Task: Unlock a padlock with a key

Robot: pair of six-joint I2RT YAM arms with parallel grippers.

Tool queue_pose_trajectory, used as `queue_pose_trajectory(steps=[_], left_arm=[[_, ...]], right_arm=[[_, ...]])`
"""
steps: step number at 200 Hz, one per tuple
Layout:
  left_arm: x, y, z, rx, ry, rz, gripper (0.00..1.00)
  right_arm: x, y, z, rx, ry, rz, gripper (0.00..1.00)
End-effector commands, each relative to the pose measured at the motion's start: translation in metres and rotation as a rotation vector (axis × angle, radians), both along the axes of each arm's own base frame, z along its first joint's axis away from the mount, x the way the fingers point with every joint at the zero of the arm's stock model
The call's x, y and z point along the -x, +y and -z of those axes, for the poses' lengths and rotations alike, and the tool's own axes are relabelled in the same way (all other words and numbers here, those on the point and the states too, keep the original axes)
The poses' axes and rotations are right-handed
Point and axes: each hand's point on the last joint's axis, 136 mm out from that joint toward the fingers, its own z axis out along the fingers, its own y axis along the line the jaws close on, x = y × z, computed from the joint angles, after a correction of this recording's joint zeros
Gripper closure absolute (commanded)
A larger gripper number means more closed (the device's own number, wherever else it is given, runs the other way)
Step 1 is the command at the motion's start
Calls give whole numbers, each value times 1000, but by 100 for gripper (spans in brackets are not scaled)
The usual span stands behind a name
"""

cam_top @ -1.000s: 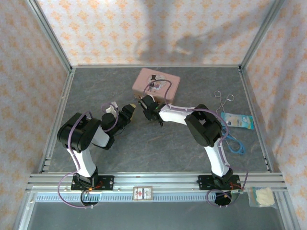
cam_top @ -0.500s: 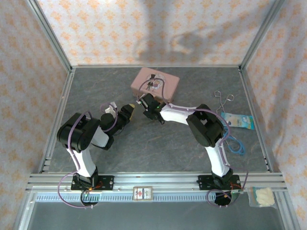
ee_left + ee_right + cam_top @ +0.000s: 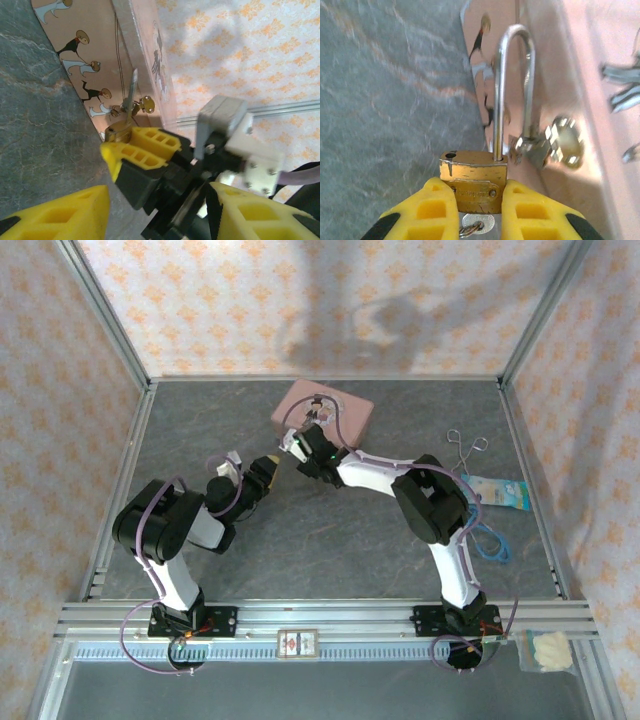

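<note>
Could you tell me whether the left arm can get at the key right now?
Probably not. The key sits in the padlock, deep between the fingers of the right tool, which grips the padlock. The left tool is open and near, but the right tool's body looks in the way.

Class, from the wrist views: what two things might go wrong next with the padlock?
1. The right gripper pinches the padlock only by its lower sides; it may twist or slip.
2. Its open shackle ends by the clasp of the pink tin; pulling away may snag and drag the tin.
</note>
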Motion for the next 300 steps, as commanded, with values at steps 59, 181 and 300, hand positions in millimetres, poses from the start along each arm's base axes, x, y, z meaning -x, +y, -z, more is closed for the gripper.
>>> queue_pose_trajectory(steps=[59, 181, 300], left_arm=[[3, 11, -8, 22, -25, -23, 49], [-21, 97, -39, -413, -9, -228, 33], [-27, 129, -81, -847, -30, -261, 3]], right_arm=[[-20, 43, -31, -125, 0, -67, 96], [117, 11, -12, -275, 338, 47, 92], [44, -115, -76, -705, 181, 597, 63]])
